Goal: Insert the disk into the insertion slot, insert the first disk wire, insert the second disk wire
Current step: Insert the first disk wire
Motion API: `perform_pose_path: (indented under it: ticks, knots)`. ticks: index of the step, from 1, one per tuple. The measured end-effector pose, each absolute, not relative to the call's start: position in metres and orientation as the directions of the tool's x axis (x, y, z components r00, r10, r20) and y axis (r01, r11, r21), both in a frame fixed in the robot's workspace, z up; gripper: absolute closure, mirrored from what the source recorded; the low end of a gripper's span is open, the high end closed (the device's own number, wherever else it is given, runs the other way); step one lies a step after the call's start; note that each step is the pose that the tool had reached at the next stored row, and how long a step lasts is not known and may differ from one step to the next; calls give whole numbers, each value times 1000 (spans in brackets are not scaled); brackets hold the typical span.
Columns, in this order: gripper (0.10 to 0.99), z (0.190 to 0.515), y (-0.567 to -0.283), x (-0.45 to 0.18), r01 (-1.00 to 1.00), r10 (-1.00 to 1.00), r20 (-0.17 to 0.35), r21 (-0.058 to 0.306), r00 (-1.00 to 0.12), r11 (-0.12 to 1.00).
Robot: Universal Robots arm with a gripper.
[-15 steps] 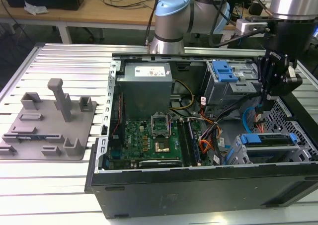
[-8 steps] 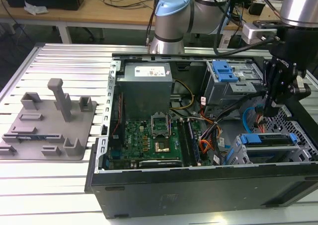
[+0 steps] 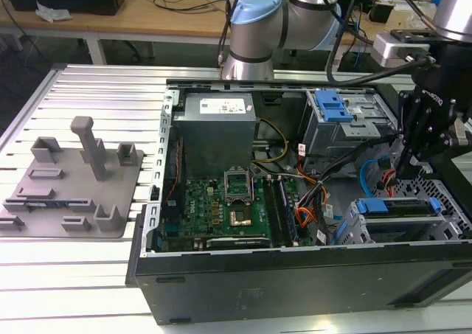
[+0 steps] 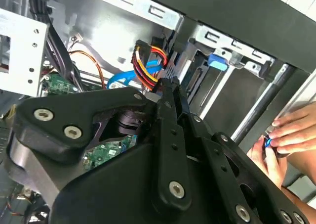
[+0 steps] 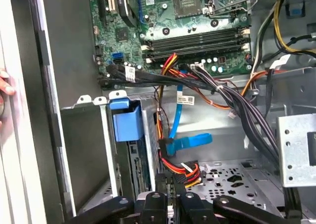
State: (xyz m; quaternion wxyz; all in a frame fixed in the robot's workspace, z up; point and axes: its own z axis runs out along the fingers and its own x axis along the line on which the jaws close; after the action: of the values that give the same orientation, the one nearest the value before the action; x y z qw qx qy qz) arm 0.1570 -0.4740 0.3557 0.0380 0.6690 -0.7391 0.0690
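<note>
This is a robotics lab or workshop. A silver robot arm with pale-blue joint caps [image 3: 254,17] stands at the far side of a ribbed aluminium-profile table [image 3: 96,91]. On the table lies an open black desktop computer case [image 3: 295,286], its green motherboard [image 3: 228,209] bared. On the exterior view's left is a grey plastic fixture plate with pegs and slots [image 3: 74,183]. Farther back run pale wooden workbenches [image 3: 147,17] strewn with black cables [image 3: 195,1].
</note>
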Motion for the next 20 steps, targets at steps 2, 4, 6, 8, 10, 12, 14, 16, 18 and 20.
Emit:
perform_pose_path:
  ticks: [2, 4, 6, 8, 10, 12, 14, 16, 18, 20]
  knots:
    - [918, 356, -474, 160, -994, -985, 137, -45, -101, 96]
    - [918, 356, -474, 161, -995, -986, 137, -35, -100, 96]
    - [918, 356, -474, 164, -995, -986, 139, -16, -97, 96]
    - [918, 356, -474, 167, -995, -986, 136, -8, -96, 96]
    - [918, 356, -474, 172, -995, -986, 139, 25, -92, 97]
    - [918, 356, -474, 172, -995, -986, 140, 30, -92, 97]
    - [918, 356, -474, 172, -995, -986, 140, 30, -91, 96]
    - [918, 356, -474, 172, -995, -986, 140, 30, -89, 94]
    - [918, 356, -474, 172, -995, -986, 140, 30, -88, 94]
    - [918, 356, -474, 172, -995, -986, 140, 30, -88, 93]
